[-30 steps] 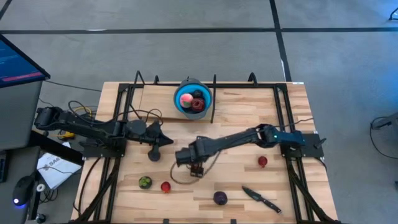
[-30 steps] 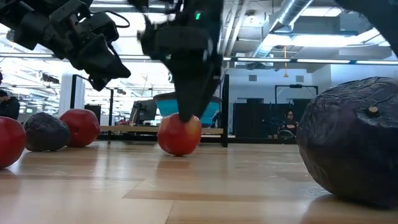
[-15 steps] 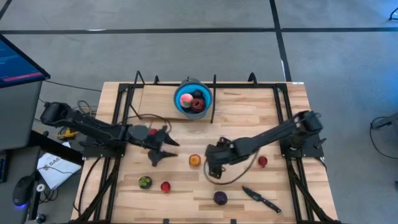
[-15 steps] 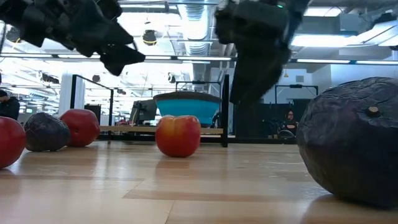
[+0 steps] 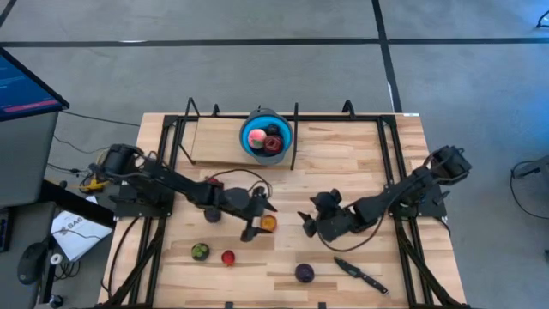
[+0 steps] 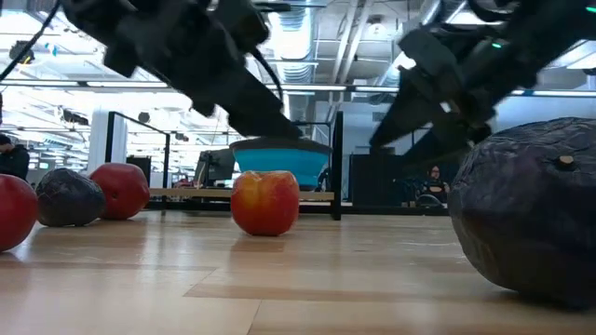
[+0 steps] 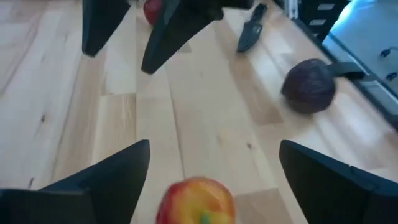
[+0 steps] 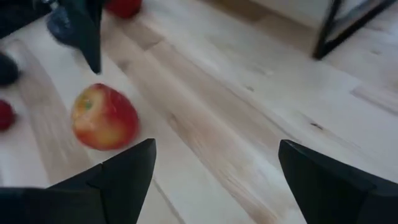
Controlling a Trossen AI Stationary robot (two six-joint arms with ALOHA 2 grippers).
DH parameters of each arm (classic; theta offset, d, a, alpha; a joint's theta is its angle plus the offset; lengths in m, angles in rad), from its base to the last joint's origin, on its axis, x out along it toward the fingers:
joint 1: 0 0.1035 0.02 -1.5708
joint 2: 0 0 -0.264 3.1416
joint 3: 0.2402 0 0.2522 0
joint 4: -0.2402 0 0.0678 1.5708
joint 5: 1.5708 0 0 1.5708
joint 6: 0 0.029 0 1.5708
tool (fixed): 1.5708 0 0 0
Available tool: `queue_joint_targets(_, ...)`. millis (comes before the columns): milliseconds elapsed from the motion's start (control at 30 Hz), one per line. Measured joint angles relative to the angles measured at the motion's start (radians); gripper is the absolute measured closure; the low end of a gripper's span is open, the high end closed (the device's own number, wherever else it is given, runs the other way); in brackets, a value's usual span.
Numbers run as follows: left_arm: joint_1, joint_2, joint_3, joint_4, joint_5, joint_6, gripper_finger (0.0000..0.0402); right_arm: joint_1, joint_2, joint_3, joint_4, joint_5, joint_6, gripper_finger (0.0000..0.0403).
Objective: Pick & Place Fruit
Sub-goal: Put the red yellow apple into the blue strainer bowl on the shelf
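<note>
An orange-red apple (image 5: pixel 268 222) is seen resting free on the desk (image 5: pixel 343 154). The left end effector (image 5: pixel 257 219) is spread wide just over the apple. The right end effector (image 5: pixel 310 221), also wide and empty, is held near the apple's other side.

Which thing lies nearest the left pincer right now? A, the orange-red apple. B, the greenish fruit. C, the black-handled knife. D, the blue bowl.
A: in the high view the left pincer sits right beside the orange-red apple, and the left wrist view shows that apple between its open fingers, not yet gripped.
</note>
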Motion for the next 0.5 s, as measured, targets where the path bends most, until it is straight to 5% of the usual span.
queue_joint_targets(500,0.004,0.113,-0.008,0.010,-0.095,0.101,0.0046,0.059,0.013,0.003,0.019,0.078,0.035,0.0070)
